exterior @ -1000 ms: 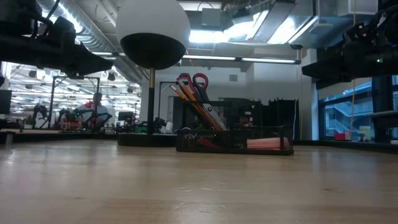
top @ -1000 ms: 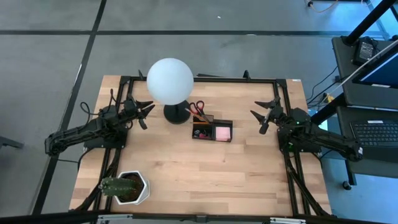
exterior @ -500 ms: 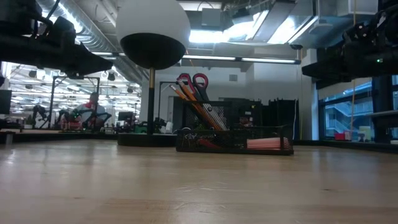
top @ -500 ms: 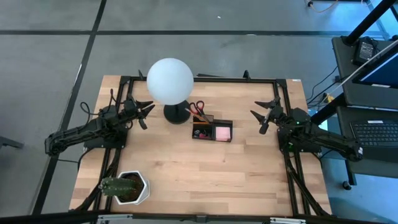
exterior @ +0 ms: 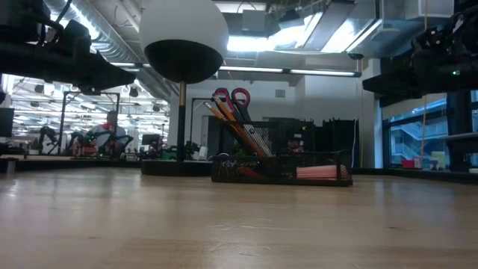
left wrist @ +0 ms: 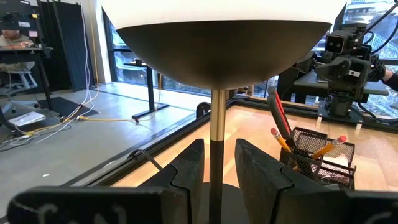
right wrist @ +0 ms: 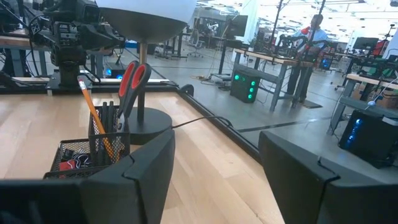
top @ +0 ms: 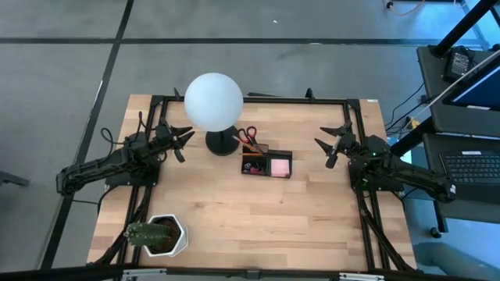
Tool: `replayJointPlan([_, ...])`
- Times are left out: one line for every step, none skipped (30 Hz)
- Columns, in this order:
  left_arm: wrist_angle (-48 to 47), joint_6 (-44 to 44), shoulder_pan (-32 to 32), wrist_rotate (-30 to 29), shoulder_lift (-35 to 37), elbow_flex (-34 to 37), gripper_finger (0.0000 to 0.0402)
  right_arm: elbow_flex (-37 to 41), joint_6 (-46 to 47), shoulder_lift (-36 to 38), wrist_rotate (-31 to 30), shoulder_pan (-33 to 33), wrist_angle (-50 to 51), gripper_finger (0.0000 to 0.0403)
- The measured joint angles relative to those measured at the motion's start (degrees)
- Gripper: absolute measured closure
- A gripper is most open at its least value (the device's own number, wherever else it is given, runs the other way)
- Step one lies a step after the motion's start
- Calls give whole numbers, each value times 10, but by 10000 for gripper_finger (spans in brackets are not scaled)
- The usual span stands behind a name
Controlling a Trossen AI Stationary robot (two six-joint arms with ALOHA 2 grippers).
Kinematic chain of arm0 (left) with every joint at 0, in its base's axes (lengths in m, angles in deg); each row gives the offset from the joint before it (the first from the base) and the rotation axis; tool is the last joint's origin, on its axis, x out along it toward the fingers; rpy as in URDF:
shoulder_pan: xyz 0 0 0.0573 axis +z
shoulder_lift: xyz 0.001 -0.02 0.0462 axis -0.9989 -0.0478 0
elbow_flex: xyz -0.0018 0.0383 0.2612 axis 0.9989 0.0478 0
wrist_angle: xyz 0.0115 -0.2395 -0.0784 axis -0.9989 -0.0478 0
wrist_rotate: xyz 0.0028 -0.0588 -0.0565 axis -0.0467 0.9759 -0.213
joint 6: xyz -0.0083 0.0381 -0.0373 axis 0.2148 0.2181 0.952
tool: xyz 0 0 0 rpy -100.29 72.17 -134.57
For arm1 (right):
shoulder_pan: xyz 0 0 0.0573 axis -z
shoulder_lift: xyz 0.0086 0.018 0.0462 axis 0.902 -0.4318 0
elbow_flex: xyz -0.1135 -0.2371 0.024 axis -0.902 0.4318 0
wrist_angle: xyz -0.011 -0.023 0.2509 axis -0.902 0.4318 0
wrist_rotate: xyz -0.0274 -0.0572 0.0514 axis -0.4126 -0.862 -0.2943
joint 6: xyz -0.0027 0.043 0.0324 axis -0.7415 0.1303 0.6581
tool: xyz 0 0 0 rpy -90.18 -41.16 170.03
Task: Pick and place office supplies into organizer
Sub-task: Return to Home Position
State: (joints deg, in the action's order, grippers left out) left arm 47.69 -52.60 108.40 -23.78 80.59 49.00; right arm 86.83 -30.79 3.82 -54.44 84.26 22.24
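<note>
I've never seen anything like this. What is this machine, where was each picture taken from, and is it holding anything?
It is a robot with two dark arms at a wooden table. One picture looks straight down, one looks level across the tabletop, and one comes from a camera on each wrist. The left gripper and right gripper hang open at either side, holding nothing. Mid-table stands a white globe lamp. Beside it is a black organizer holding red-handled scissors, pencils and a pink sticky-note pad. A potted plant sits at a corner on the left arm's side.
</note>
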Motion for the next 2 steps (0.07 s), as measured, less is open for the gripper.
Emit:
replayJointPlan([0,0,0,0,0,0,315,0,0,0,0,0,0,167])
replayJointPlan([0,0,0,0,0,0,315,0,0,0,0,0,0,167])
